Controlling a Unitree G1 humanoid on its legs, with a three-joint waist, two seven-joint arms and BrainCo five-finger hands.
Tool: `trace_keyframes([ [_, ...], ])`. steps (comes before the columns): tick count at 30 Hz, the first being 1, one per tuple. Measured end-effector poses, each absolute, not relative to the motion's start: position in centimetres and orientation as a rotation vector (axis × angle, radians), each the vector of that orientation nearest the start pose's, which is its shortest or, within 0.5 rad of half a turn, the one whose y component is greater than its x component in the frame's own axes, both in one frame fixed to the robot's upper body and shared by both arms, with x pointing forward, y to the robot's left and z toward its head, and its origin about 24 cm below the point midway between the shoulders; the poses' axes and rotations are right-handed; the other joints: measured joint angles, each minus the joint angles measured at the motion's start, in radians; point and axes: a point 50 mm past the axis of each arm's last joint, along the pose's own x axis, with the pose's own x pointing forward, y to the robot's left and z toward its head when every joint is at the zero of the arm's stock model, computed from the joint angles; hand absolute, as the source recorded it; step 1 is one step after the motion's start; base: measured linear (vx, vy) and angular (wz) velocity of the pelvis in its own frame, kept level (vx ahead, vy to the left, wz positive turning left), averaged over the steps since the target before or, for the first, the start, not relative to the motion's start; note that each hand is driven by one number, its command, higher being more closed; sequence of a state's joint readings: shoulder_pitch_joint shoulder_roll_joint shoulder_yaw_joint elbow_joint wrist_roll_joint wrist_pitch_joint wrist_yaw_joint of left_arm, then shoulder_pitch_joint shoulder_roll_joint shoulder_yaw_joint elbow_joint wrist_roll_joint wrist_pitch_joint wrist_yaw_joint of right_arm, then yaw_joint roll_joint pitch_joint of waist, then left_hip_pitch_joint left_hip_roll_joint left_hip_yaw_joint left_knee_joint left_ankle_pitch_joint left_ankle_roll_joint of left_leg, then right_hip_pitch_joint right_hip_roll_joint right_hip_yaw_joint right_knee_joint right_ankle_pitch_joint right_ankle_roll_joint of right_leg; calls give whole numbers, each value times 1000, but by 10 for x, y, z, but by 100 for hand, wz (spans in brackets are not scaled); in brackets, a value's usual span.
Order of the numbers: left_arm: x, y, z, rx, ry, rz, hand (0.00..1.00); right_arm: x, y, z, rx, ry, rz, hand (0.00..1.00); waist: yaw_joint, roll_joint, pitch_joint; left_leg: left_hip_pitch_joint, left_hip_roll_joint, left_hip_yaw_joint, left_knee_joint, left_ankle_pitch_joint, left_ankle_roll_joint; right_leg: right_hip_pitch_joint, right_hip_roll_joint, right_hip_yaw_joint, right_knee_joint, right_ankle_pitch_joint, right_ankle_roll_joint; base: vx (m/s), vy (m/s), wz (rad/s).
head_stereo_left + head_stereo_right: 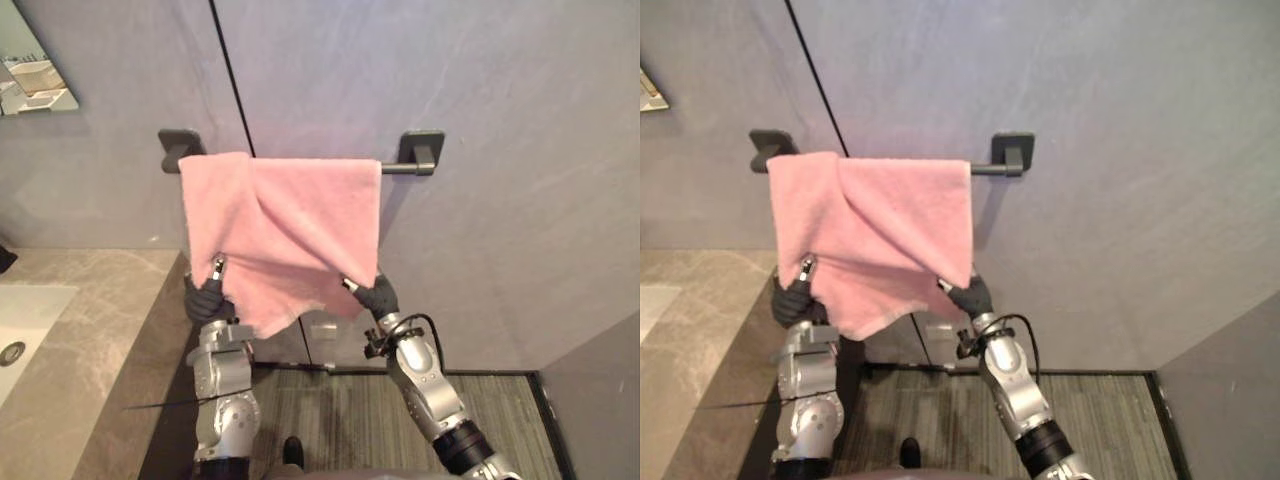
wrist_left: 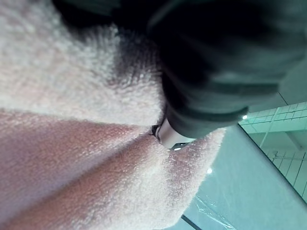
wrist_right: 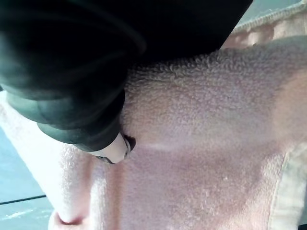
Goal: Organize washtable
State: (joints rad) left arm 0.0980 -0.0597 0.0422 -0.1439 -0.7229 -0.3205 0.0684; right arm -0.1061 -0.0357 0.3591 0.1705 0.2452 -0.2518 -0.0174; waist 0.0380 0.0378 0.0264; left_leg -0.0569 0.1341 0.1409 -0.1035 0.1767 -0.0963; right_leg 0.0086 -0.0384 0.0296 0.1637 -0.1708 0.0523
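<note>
A pink towel point(image 1: 280, 220) hangs over a dark bar point(image 1: 400, 168) on the grey wall point(image 1: 480, 100), covering most of the bar and leaving its right end bare. The cloth is bunched, with folds running down toward its lower edge. The left hand point(image 1: 203, 298) pinches the towel's lower left corner, one finger point(image 1: 218, 266) lying on the front of the cloth and the rest behind it. The right hand point(image 1: 378, 296) grips the lower right corner the same way. A stone counter point(image 1: 90, 330) with a white sink point(image 1: 25, 320) lies to the left, below the towel.
</note>
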Motion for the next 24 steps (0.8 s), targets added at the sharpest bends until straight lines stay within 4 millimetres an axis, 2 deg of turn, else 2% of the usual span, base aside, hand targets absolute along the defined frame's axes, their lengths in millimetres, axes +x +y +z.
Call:
trace_keyframes([
  [6, 227, 179, 69, -772, -345, 242, 100, 253, -68, 42, 229, -107, 313, 100, -2, -3, 2, 0, 0, 2, 0, -2, 1, 0, 0, 2, -3, 0, 0, 0, 0, 0],
  [9, 228, 178, 62, -761, -312, 251, 100, 253, -71, 41, 252, -101, 296, 100, -4, -4, 3, 0, 0, 3, 0, -2, 1, 0, 0, 3, -3, 0, 0, 0, 0, 0],
  [15, 228, 177, 62, -762, -309, 246, 100, 252, -72, 41, 259, -97, 285, 100, -21, -5, 4, 0, 0, 4, 0, -5, 0, 1, 0, 5, -6, 0, 0, 0, 0, 0],
  [24, 228, 176, 62, -754, -307, 242, 100, 247, -71, 35, 282, -72, 267, 100, -23, -5, 4, 0, 0, 11, 0, -10, -1, 1, 0, 7, -10, 0, 0, 0, 0, 0],
])
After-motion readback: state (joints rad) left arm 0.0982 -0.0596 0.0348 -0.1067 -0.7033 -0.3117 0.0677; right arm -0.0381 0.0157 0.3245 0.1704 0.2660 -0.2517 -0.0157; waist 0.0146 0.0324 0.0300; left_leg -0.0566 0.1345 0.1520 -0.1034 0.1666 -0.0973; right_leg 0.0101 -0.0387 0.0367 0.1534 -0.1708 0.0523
